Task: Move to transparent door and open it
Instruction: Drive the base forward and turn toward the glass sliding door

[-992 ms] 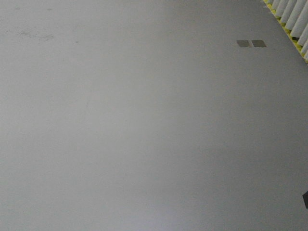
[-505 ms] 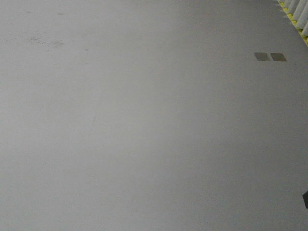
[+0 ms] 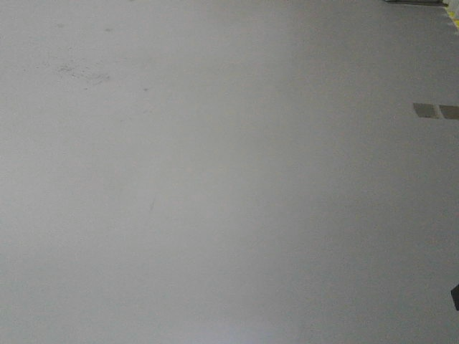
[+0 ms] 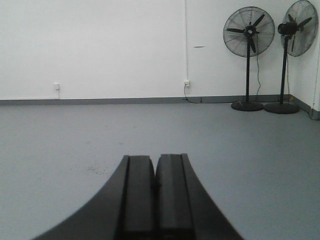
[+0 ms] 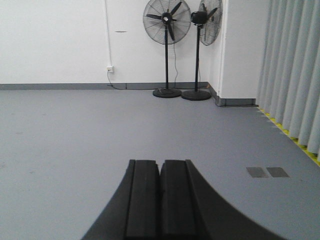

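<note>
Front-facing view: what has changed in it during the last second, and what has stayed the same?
The two dark floor patches slid right and down in the picture, and the scuff marks at upper left did likewise. The white curtain slid out at top right. The camera is probably moving. The dark part at the lower right edge stayed put.

The floor (image 3: 215, 179) was rendered in plain matte grey, faintly speckled with darker marks at the far left. Two darker grey squares (image 3: 436, 111) were set into it at the right. The far wall (image 4: 100, 45) was painted white and edged below by a grey skirting (image 4: 100, 101). The left fan (image 5: 166, 19) and right fan (image 5: 200, 18) were finished in black. The curtain (image 5: 295, 75) at the right was pale grey-blue, striped by vertical folds, with a yellow strip (image 5: 300, 145) along its foot. The left tool (image 4: 155, 165) and right tool (image 5: 160, 167) were black.
</note>
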Robot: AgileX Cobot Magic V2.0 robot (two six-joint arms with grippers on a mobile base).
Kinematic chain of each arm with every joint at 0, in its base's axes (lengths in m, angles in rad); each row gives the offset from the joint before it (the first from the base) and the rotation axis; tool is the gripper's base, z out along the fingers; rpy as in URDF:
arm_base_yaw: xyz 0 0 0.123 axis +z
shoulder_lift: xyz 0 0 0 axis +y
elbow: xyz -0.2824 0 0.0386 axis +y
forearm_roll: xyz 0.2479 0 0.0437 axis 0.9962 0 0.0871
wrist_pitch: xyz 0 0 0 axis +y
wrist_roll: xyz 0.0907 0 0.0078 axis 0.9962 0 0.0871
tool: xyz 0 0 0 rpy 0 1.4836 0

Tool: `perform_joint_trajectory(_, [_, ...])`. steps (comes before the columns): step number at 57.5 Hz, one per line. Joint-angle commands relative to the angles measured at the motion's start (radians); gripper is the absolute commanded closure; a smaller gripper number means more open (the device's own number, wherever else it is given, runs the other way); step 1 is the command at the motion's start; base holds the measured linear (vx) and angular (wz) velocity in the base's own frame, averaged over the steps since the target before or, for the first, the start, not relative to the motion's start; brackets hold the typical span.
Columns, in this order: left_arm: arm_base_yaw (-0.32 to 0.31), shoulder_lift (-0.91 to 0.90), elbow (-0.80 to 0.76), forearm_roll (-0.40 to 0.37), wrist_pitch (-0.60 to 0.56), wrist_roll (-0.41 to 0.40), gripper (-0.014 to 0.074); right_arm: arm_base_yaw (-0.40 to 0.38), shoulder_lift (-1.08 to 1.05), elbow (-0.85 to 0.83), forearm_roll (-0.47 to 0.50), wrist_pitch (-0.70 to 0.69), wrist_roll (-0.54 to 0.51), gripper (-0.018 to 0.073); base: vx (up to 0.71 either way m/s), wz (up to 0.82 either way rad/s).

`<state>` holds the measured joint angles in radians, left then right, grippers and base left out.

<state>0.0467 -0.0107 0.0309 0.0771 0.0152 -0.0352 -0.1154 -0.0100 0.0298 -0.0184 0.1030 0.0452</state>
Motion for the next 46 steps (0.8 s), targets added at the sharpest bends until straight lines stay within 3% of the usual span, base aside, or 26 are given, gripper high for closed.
perform_joint_trajectory(1, [0.001,-0.005,0.015,-0.004,-0.079,-0.006,0.0603,-0.004,-0.015,0.005,-0.009,-0.078,0.0,0.0565,0.38,0.16])
perform_joint_trajectory(46, [0.001,-0.005,0.015,-0.004,-0.079,-0.006,0.0603,-0.004,-0.015,0.005,-0.009,-0.078,0.0,0.0565,0.43,0.34])
